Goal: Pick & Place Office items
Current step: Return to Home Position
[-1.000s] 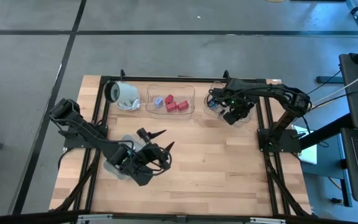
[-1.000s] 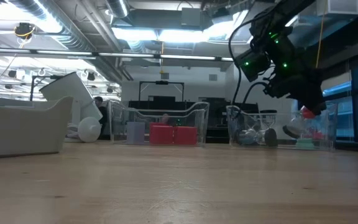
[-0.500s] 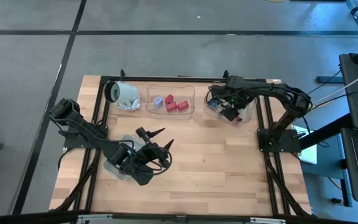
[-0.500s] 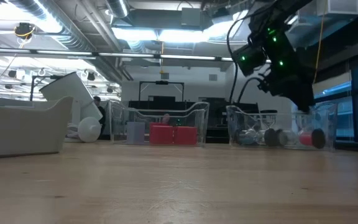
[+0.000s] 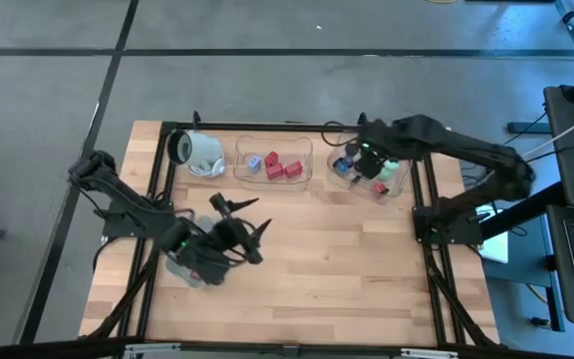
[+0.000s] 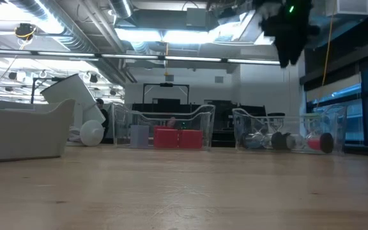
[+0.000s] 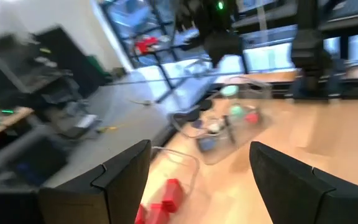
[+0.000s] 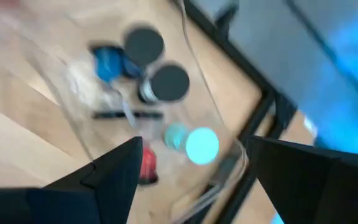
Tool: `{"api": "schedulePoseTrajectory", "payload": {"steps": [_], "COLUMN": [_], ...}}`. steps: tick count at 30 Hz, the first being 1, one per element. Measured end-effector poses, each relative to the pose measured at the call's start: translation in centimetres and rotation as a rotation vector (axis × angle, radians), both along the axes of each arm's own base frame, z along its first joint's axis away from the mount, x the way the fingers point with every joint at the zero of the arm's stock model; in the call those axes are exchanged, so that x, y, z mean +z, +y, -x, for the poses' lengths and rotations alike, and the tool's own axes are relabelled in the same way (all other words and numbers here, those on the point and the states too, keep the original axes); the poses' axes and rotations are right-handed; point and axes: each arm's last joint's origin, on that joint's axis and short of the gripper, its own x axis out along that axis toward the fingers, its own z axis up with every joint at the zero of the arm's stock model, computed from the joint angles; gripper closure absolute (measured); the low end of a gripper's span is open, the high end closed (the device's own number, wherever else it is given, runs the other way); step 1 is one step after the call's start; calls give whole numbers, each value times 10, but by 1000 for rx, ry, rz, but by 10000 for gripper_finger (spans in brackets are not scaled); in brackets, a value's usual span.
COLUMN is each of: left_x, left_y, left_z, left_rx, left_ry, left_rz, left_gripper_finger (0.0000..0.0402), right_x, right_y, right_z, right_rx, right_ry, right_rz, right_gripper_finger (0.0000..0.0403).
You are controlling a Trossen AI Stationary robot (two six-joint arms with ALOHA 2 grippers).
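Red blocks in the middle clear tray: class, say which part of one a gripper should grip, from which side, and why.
Come from straight above: the tray has walls that block any level approach, and its top is open. Pinch the rightmost red block across two opposite flat faces. Its right side looks free, while the other blocks crowd together.

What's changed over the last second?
Right tool dropped the red piece into the right clear bin, then lifted up out of it, open. Left tool shifted slightly left, open and empty. The middle bin and white cylinder stayed put.
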Motion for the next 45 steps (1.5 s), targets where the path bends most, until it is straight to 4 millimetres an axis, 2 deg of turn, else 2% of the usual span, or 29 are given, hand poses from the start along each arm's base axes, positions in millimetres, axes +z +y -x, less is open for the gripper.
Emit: {"api": "schedulePoseTrajectory", "payload": {"steps": [6, 10, 13, 18, 25, 29, 35, 40, 45], "left_x": [27, 38, 43, 49, 49, 37, 2, -34, -71], "left_y": [20, 36, 46, 59, 70, 74, 77, 76, 69], "left_z": [36, 69, 93, 127, 159, 170, 179, 183, 184], "left_rx": [-52, -26, -12, 3, 2, -9, -21, -32, -44], "left_ry": [-23, -59, -100, -179, -296, -338, -400, -443, -402], "left_rz": [111, 181, 254, 321, 339, 369, 426, 472, 558], "left_gripper_finger": [137, 151, 163, 185, 224, 253, 289, 307, 322], "right_x": [40, 44, 32, -1, -47, -70, -98, -114, -122], "right_y": [39, 61, 72, 83, 94, 100, 109, 116, 122], "right_z": [32, 57, 75, 97, 103, 102, 99, 96, 92], "right_rx": [131, 197, 218, 232, 299, 344, 390, 422, 492], "right_ry": [-264, -440, -521, -627, -756, -816, -885, -930, -986], "right_rz": [146, 177, 177, 143, 116, 106, 84, 91, 100], "right_gripper_finger": [119, 118, 118, 118, 118, 118, 118, 118, 118]}}
